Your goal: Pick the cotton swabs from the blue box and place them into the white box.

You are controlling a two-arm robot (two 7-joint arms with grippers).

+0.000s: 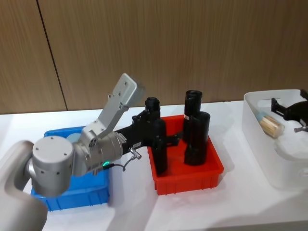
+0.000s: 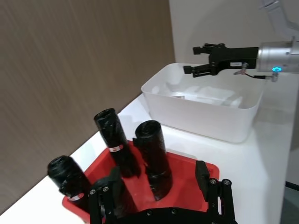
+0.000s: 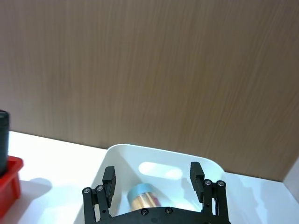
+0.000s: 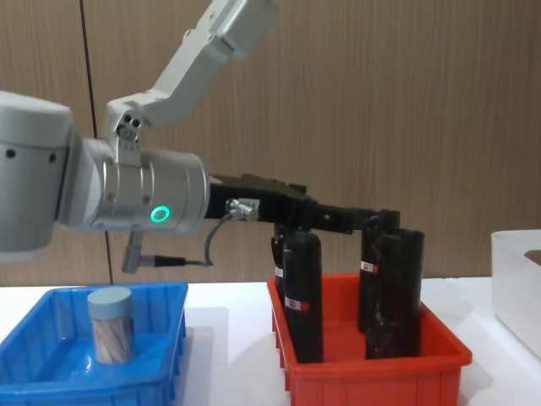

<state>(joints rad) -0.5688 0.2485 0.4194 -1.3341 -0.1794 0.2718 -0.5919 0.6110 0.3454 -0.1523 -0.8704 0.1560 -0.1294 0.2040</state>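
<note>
Reaching in from the left end of the bench [image 1: 130, 207], the left arm crosses above the blue box [image 1: 77, 197] and holds the left gripper [image 2: 158, 170] over the red bin [image 1: 190, 180] at mid-bench. Jaws wide, nothing between the pads. They sit at about the height of the tops of the four black cylinders [image 1: 196, 137] standing upright in that bin. Chest view: the fingers run level past the top of the front-left cylinder toward the two farther right. Contact with any cylinder: cannot tell.

Blue box: left end of the bench, toward the front edge. One upright cotton swabs jar [image 4: 112, 324] stands inside it, pale lid up, tan sticks showing through the clear wall. It stands well away from the box wall nearest the red bin.

White box [image 1: 255, 139]: right end of the bench, just beside the red bin with a strip of bare bench between them. The right gripper [image 3: 152, 169] hovers above it, jaws wide and empty. Below the gripper a tipped cotton swabs jar [image 1: 269, 124] lies on its side on the box floor, pale lid pointing toward the red bin, stick end toward the bench's right edge. Gripper and jar are apart, not touching.

Wood-panel wall [image 1: 192, 48] runs along behind the bench's back edge.
</note>
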